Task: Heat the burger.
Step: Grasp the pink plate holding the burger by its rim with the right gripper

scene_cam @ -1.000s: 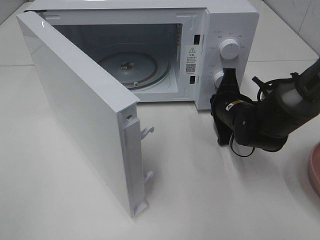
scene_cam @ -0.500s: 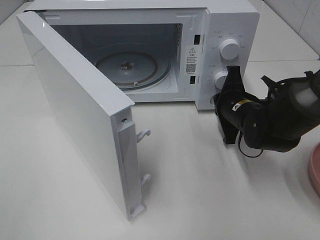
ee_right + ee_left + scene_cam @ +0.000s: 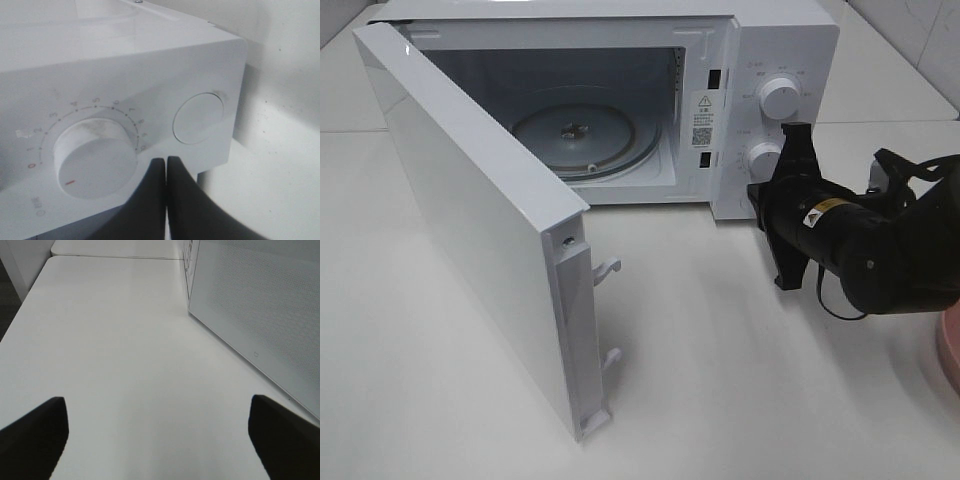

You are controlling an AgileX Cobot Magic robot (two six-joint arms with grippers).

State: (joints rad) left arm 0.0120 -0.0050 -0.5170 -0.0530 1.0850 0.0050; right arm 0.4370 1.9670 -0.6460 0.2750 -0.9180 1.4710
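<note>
- Right pincer (image 3: 166, 170): fully closed, empty, at microwave (image 3: 810, 45) control panel, 4 o'clock from turntable (image 3: 582, 135).
- Left pincer (image 3: 157, 440): wide apart, empty, above tabletop (image 3: 125, 340).
- Microwave door (image 3: 470, 220): open.
- Burger: not in view.

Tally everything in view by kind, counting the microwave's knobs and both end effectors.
Microwave: 1
Control knobs: 2
Glass turntable: 1
Pink plate: 1
End effectors, left and right: 2
Total: 7
</note>
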